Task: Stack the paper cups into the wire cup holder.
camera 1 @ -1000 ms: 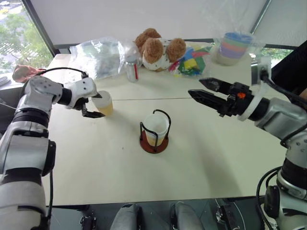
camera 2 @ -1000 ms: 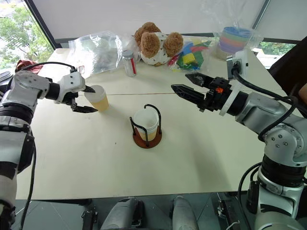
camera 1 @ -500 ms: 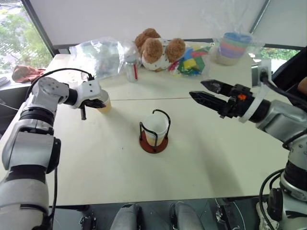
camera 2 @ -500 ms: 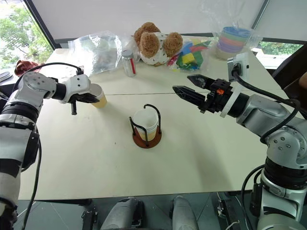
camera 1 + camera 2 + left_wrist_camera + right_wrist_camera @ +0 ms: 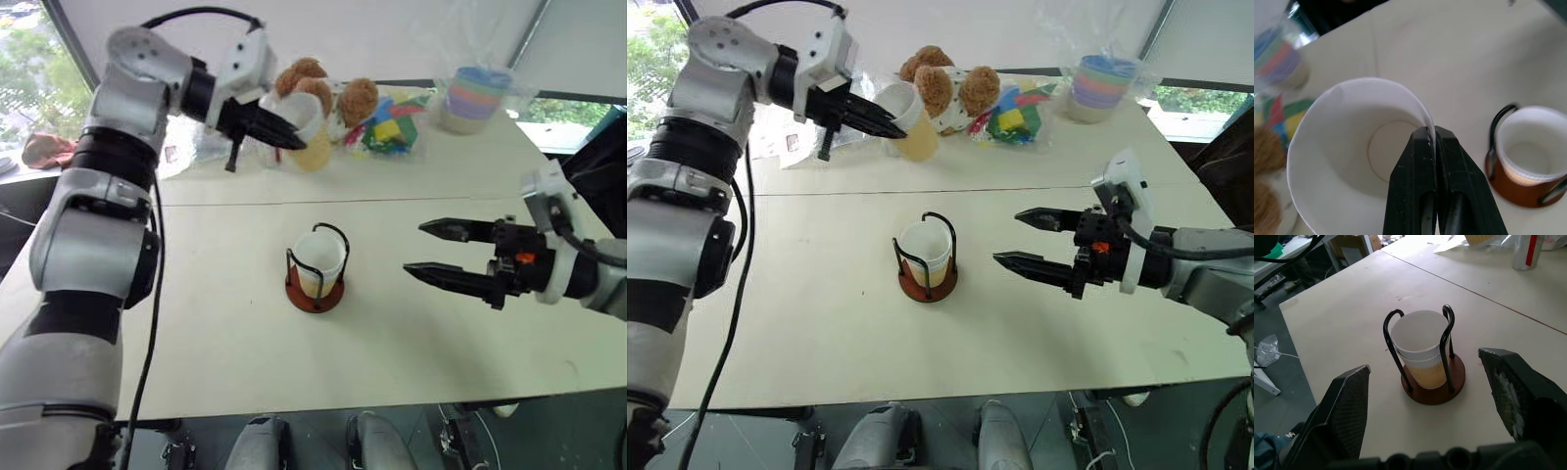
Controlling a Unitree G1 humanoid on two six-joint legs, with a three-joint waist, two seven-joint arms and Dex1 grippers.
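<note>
Two paper cups (image 5: 1421,348) are seen nested in the wire cup holder (image 5: 315,269) mid-bench (image 5: 225,333); the third cup (image 5: 305,125) is clamped by the rim in the left hand (image 5: 276,130), raised above the bench, yet to be stacked. The right hand (image 5: 441,252) is held apart, empty.

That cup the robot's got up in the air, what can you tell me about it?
The paper cup is small and tapered, yellow-orange outside, white inside and at the rim. It hangs tilted above the table's far side, in front of the teddy bear. The left gripper has its black fingers shut on the cup's wall, one inside, one outside. The rim looks slightly squashed. It looks empty.
</note>
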